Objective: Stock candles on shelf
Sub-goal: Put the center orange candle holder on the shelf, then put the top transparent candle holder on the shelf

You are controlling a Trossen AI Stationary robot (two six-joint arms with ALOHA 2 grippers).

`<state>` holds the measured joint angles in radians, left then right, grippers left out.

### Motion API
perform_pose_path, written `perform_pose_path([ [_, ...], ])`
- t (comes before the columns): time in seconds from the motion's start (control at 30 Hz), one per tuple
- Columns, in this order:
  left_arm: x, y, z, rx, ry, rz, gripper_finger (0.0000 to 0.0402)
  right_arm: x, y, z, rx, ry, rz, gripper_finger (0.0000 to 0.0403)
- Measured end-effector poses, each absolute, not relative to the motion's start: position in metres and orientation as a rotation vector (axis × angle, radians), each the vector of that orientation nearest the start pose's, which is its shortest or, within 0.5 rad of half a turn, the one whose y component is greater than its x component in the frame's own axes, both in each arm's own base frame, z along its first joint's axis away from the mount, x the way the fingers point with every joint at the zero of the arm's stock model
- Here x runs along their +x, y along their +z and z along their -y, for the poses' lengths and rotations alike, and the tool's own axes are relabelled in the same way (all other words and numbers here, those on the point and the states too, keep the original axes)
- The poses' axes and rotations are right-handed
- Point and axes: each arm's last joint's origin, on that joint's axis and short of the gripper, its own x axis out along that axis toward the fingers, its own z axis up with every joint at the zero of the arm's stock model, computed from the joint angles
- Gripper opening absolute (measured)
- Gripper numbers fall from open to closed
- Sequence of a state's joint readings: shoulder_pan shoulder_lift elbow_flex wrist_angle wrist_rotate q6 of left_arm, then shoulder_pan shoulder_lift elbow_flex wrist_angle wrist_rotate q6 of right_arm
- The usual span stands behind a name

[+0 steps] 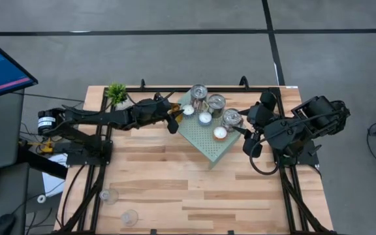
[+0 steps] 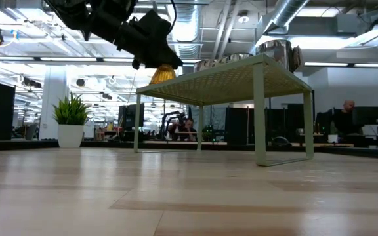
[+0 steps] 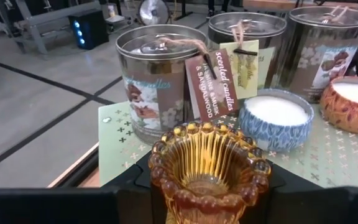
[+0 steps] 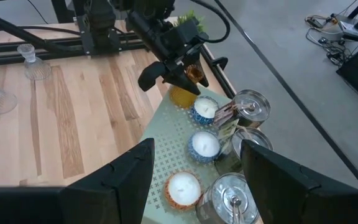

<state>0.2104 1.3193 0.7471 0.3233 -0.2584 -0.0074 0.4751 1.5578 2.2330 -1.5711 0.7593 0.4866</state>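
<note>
Candles crowd the far part of the mint-green shelf (image 1: 209,140), which sits askew on the worktop (image 1: 175,189). Three silver tins (image 1: 215,104) stand in a row along one edge; beside them a blue-patterned candle (image 3: 275,119), another blue-patterned one (image 4: 204,145), an orange-patterned one (image 4: 183,188). My left claw (image 1: 173,116) hangs over the shelf's corner nearest the potted plant (image 1: 117,92), closed partway round an amber glass holder (image 3: 209,168); holder upright, mouth up, just above the perforated top. My right claw (image 1: 247,134) waits at the opposite edge, beside the nearest tin, fingers apart, nothing between them. Two clear glass holders (image 1: 119,205) stand on the worktop well apart from the shelf, near the front left corner.
</note>
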Motion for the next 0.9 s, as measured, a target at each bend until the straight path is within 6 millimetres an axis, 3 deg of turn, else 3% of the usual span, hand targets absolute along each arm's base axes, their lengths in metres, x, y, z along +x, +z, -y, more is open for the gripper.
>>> perform_pose_path([
  [0.43,0.274,0.263,-0.067,0.069,0.483,-0.218,0.0184,0.21,0.498,-0.086,-0.057,-0.427,-0.641,0.023],
  [0.73,0.274,0.264,-0.066,0.074,0.434,-0.214,0.0265,0.21,0.498,-0.086,-0.079,-0.419,-0.646,0.023],
  [0.9,0.252,0.283,-0.061,0.092,0.459,-0.215,0.0294,0.21,0.498,-0.086,-0.079,-0.419,-0.646,0.023],
])
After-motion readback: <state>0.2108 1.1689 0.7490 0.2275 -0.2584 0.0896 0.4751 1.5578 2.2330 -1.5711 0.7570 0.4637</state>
